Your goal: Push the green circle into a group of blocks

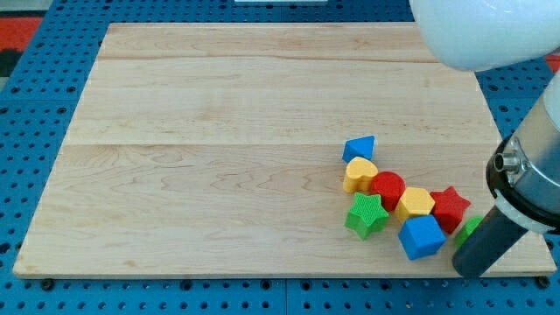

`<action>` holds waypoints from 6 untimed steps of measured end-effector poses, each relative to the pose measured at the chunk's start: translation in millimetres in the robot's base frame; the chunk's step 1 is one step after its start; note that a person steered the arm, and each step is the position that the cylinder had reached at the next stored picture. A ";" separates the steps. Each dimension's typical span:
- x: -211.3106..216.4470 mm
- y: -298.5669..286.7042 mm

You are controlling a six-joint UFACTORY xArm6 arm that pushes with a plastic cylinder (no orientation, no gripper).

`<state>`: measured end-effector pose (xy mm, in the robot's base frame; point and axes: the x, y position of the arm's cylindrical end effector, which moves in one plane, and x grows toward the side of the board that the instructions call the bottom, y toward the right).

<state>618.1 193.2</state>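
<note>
The red star (450, 208) serves as the landmark for everything on the wooden board (219, 131). Touching it on the view's left sits a yellow hexagon block (415, 203), and beyond that, further to the view's left, a red rounded block (388, 188) whose exact shape is hard to make out. A yellow heart (359, 173) lies up and to the view's left of the star, past the red rounded block, with a blue triangle (360, 147) just above that heart. A green star (367, 215) lies well to the view's left of the red star, slightly lower. A blue cube (422, 236) sits just below and to the view's left of the red star.

The green circle (469, 229) shows only as a small green patch just below and to the view's right of the red star, mostly hidden behind the dark rod (490, 241). My tip (466, 266) stands below the red star and a little to its right, close beside that green patch and to the right of the blue cube. The arm carries no gripper, so nothing is held.
</note>
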 end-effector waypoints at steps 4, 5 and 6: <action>-10.1 83.0; -25.9 49.8; -40.3 21.1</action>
